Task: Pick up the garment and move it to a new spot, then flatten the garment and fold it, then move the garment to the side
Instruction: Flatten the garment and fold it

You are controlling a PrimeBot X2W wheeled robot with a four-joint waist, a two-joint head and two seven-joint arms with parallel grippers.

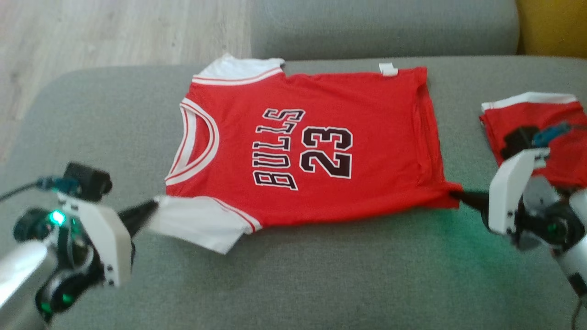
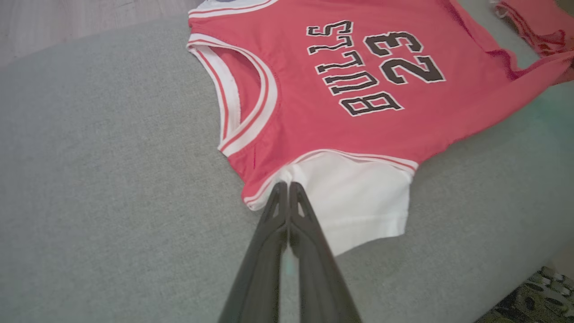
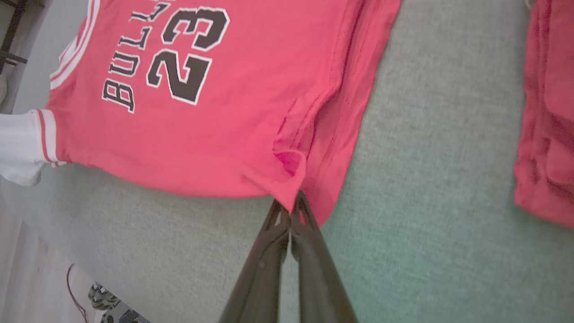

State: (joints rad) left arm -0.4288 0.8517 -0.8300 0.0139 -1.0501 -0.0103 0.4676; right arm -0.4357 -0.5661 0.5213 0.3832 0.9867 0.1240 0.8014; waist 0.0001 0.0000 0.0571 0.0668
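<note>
The garment [image 1: 321, 151] is a red jersey with white sleeves and "BULLS 23" in black, spread nearly flat on the grey sofa seat [image 1: 321, 275]. My left gripper [image 1: 153, 208] is shut on its near white sleeve, where the sleeve meets the red shoulder; in the left wrist view the left gripper [image 2: 287, 186] pinches the seam of the garment [image 2: 358, 112]. My right gripper [image 1: 458, 197] is shut on the near hem corner. In the right wrist view the right gripper [image 3: 291, 207] holds that bunched corner of the garment [image 3: 215, 134].
A second red garment [image 1: 550, 119] lies at the right edge of the seat, partly behind my right arm, and shows too as red cloth [image 3: 547, 112]. The sofa backrest [image 1: 385, 27] runs along the far side, with a yellow cushion [image 1: 555, 23]. Wooden floor [image 1: 114, 32] lies at upper left.
</note>
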